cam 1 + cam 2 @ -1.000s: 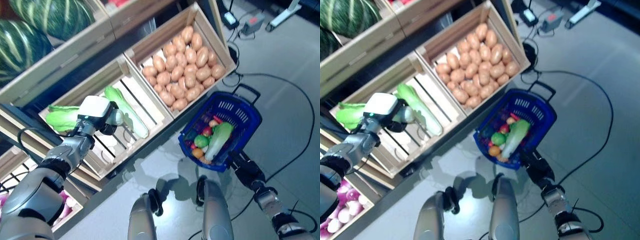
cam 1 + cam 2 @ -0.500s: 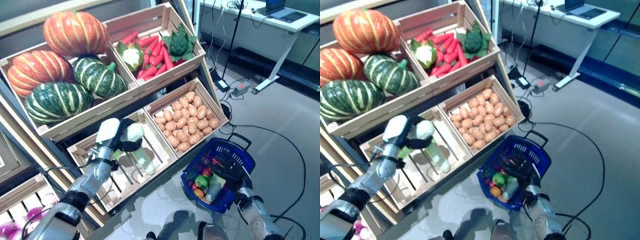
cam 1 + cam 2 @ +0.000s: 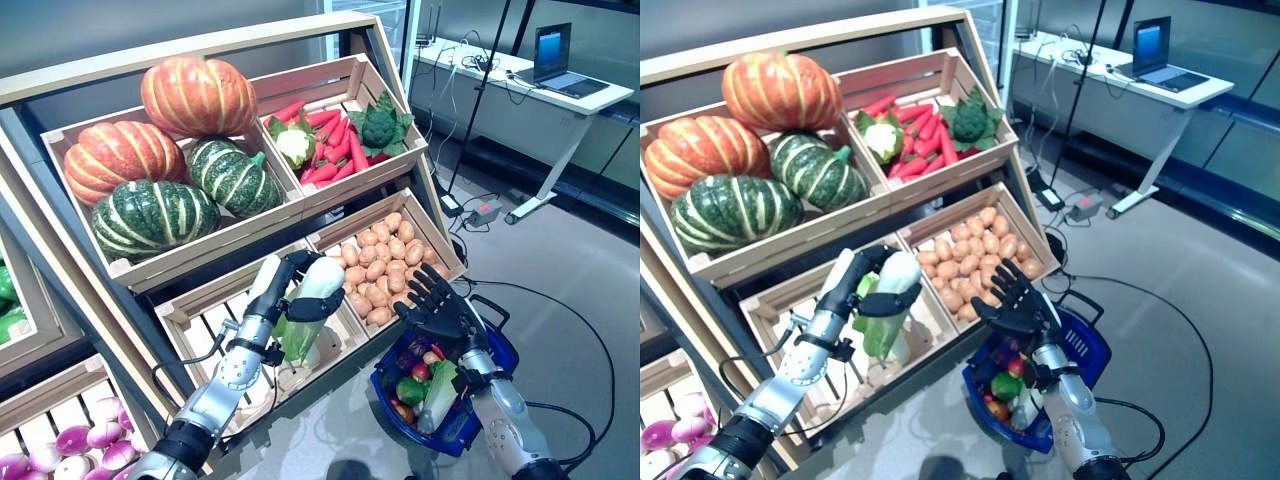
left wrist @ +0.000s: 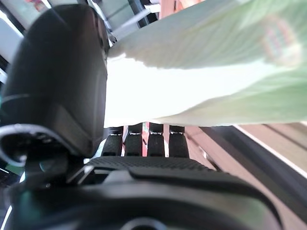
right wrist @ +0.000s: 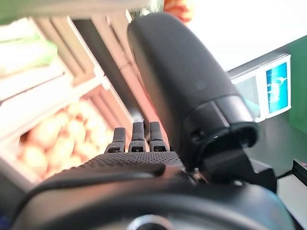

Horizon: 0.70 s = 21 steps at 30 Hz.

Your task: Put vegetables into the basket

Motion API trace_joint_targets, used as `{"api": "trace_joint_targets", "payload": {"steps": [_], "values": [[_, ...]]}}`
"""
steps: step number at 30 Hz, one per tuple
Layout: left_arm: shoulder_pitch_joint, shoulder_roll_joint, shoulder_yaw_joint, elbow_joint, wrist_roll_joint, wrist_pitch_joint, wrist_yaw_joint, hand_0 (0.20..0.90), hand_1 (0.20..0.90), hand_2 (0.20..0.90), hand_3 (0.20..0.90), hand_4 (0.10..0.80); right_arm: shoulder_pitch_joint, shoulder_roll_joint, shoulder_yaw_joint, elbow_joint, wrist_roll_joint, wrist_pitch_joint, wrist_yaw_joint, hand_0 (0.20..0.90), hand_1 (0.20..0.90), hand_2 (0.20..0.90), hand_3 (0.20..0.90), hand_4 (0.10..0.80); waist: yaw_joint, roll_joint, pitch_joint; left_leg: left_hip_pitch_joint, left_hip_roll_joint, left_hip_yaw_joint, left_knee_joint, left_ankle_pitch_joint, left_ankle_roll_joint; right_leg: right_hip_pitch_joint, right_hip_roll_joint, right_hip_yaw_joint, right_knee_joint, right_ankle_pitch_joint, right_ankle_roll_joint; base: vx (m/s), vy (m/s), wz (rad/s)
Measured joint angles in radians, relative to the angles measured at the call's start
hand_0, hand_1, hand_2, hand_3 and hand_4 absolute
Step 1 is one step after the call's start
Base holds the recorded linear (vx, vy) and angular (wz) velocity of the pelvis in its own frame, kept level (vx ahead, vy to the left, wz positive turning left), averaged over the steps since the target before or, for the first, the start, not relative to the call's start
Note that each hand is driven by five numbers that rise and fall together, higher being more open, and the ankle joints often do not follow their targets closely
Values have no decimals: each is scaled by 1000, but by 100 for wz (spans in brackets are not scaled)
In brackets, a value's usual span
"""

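Pale green-white cabbage (image 3: 305, 310) gripped in the left robot hand (image 3: 290, 290), above its wooden crate (image 3: 205, 335).
Swing it toward the blue plastic basket (image 3: 470, 425) below the right robot hand (image 3: 435, 305), whose fingers are spread; lower gently onto the produce inside.

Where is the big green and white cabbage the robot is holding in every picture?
Left eye view: the cabbage sits in the left hand, in front of the lower crate.
Right eye view: near the middle, same grasp.
Left wrist view: it fills the upper part.
Right wrist view: cannot tell.
Shared landmark: the potato crate, just beside it.
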Motion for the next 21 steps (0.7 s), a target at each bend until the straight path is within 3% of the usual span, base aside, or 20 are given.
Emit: {"api": "trace_joint_targets", "payload": {"steps": [11,21], "values": [[49,-18,-4,-91,-294,0,-177,300,300,300,300,400,20,0,54,-2,-57,113,0,900,900,900,900,800,-1,-25,-15,12,-1,1,-2,1,0,10,0,2,0,1,1,9,-4,0],[53,-17,-9,-97,-310,0,-194,300,300,300,300,400,22,-56,116,-6,-127,262,75,900,900,900,900,800,17,-36,-19,16,-1,1,-2,1,0,14,0,2,0,2,1,0,0,0]]}}
